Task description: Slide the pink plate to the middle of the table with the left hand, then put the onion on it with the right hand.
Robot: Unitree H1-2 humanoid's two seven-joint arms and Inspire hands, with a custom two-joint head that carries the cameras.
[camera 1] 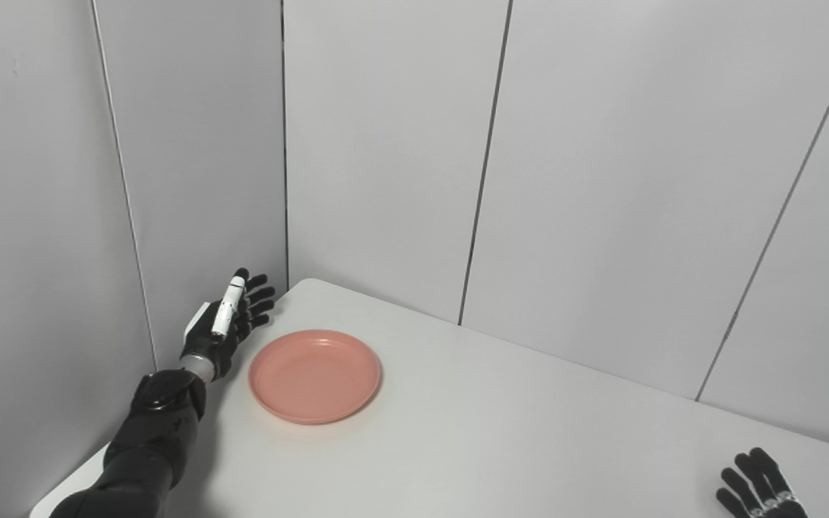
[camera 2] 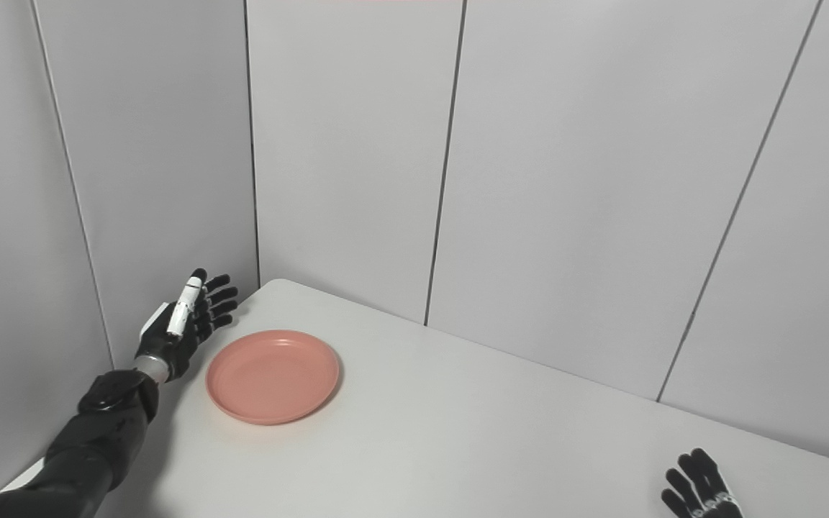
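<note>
A pink plate (camera 1: 314, 375) lies flat near the far left corner of the white table (camera 1: 501, 439), with nothing on it. My left hand (camera 1: 227, 322) stands open just left of the plate's rim, fingers stretched toward the wall corner, a small gap between palm and plate. At the bottom right, only the fingertips of my right hand (camera 1: 756, 492) show, spread apart and holding nothing. No onion appears in either view.
Grey wall panels (camera 1: 386, 144) close in the table at the back and left, right beside my left hand. The table's left front corner (camera 1: 47, 503) lies under my left forearm.
</note>
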